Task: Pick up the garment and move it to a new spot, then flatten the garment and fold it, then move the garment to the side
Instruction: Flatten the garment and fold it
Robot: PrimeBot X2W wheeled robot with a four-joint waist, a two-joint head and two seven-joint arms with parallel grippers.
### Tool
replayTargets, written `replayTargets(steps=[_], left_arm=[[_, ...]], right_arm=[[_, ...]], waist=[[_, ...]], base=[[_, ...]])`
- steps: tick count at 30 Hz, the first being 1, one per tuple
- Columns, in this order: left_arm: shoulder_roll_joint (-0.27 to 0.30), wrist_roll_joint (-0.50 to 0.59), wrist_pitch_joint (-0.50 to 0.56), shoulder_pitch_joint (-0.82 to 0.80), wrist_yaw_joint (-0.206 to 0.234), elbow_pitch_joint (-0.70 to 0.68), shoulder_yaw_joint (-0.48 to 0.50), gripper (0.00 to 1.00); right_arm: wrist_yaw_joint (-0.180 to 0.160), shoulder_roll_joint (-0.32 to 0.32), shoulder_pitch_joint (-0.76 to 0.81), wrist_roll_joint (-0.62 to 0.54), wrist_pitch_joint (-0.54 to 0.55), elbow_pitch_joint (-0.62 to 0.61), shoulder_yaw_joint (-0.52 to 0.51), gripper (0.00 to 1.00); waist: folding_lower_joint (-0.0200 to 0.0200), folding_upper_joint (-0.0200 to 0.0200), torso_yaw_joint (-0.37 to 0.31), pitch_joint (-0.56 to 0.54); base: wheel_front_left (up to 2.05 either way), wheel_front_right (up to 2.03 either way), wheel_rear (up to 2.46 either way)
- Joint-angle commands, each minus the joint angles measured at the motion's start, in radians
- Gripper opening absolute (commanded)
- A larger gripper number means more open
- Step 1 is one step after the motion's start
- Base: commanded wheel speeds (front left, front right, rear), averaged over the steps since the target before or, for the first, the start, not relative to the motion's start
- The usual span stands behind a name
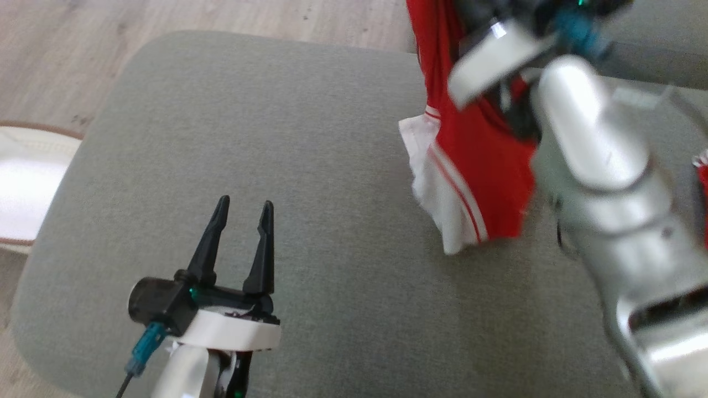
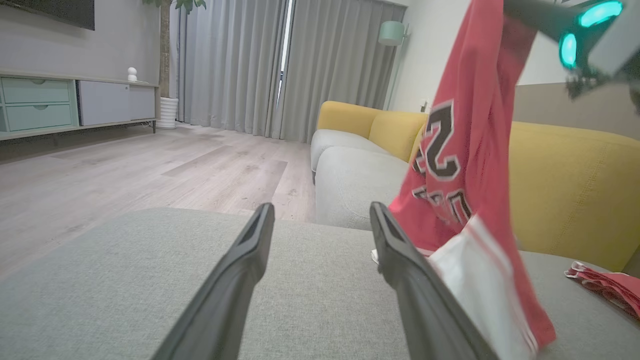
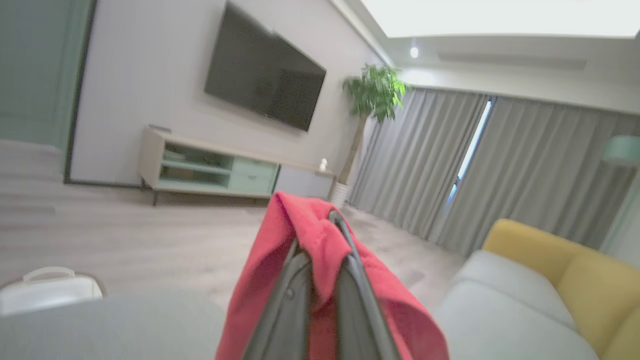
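Above the grey fabric ottoman (image 1: 221, 110), the red-and-white soft jersey garment (image 1: 475, 166) hangs from the right gripper (image 3: 325, 235), fingers (image 3: 292, 305) clenched on a bunched fold; left gripper (image 1: 244, 207) fingers released. Judged light, limp: take hem corners.

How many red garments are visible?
2: a red and white jersey hanging from the right gripper, and a crumpled red piece on the grey cushion; the arm may hide more.

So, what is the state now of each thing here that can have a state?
Right claw: shut on the red-and-white fabric jersey.
Jersey: lifted, hanging from that claw.
Left claw: open, empty, above the grey fabric cushion.
Small crumpled red cloth: lying on the cushion.
Grey curtains: drawn, with a narrow gap.
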Motion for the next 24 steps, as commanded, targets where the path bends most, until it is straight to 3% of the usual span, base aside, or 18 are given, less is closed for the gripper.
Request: replayTargets(steps=[1, 6, 12, 16, 19, 24], left_arm=[[0.001, -0.011, -0.005, -0.028, 0.005, -0.032, 0.015, 1.00], [0.001, -0.021, -0.005, -0.028, 0.011, -0.030, 0.007, 1.00], [0.001, -0.015, -0.005, -0.016, 0.018, -0.040, 0.045, 1.00], [0.001, -0.009, -0.005, -0.015, 0.016, -0.043, 0.061, 1.00], [0.001, -0.005, -0.005, -0.018, 0.015, -0.047, 0.069, 1.00], [0.001, 0.003, -0.005, -0.022, 0.012, -0.053, 0.079, 1.00]], right_arm=[[-0.001, 0.018, -0.144, 0.076, -0.040, -0.008, 0.031, 0.00], [-0.001, 0.018, -0.369, 0.130, -0.118, 0.095, -0.009, 0.00], [-0.001, 0.018, -0.406, 0.069, -0.136, 0.196, -0.103, 0.00], [-0.001, -0.006, -0.284, 0.033, -0.137, 0.165, -0.113, 0.00], [-0.001, -0.068, -0.126, 0.033, -0.137, 0.106, -0.098, 0.00], [-0.001, -0.170, 0.195, 0.040, -0.131, 0.021, -0.155, 0.00]], waist=[[-0.0001, 0.0000, 0.028, -0.002], [-0.0001, 0.0000, 0.062, -0.008], [-0.0001, 0.0000, 0.032, 0.001], [-0.0001, 0.0000, -0.018, 0.012], [-0.0001, 0.0000, -0.064, 0.018], [-0.0001, 0.0000, -0.146, 0.029]], base=[[0.00, 0.00, 0.00], [0.00, 0.00, 0.00], [0.00, 0.00, 0.00], [0.00, 0.00, 0.00], [0.00, 0.00, 0.00], [0.00, 0.00, 0.00]])
